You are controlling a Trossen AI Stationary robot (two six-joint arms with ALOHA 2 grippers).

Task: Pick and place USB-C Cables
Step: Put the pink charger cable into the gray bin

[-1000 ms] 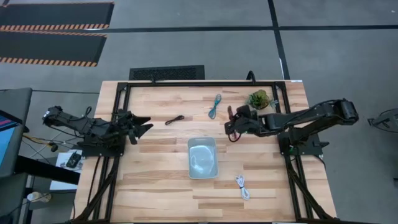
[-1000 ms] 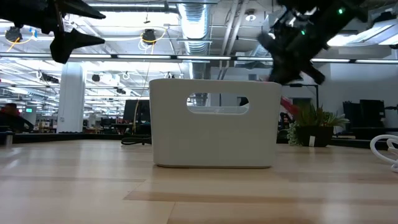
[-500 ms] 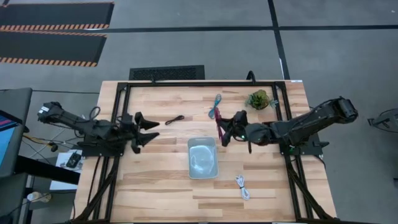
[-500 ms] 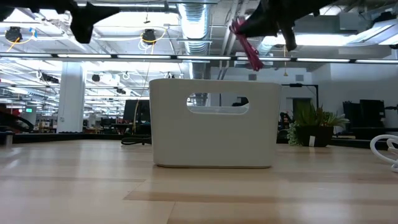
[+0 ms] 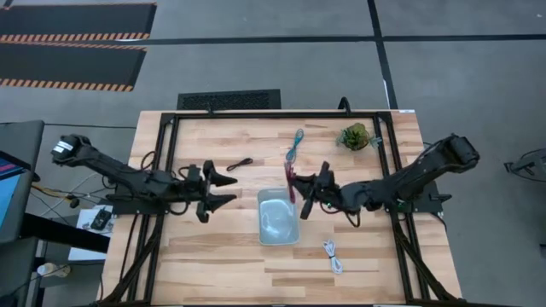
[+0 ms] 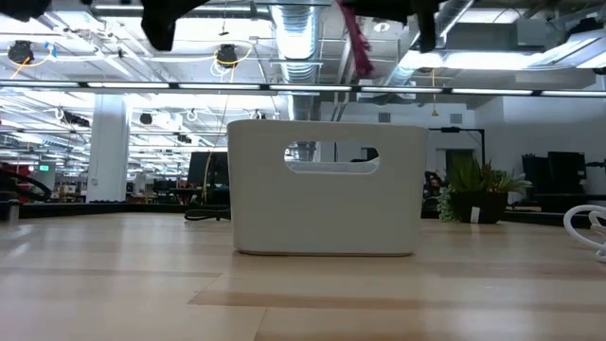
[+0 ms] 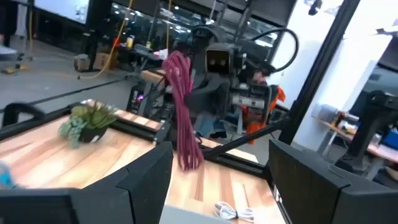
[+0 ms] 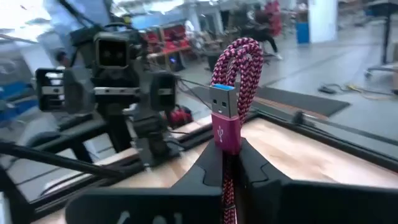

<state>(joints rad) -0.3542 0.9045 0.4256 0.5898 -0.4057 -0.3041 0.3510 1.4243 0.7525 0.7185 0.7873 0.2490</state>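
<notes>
In the high view you see the right gripper [image 5: 300,189] at frame centre, clamped on the maroon cable [image 5: 290,181] above the tray [image 5: 278,216]'s upper right edge. The left gripper [image 5: 223,189], jaws wide and empty, sits left of centre. In the low view, the maroon cable hangs at top centre. In the right wrist view, the fingers [image 8: 252,171] pinch it.

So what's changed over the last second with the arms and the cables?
The right gripper, still shut on the maroon cable, carried it from beside the plant to the tray's edge. The open left gripper advanced toward the tray. The black, teal and white cables stayed put.
</notes>
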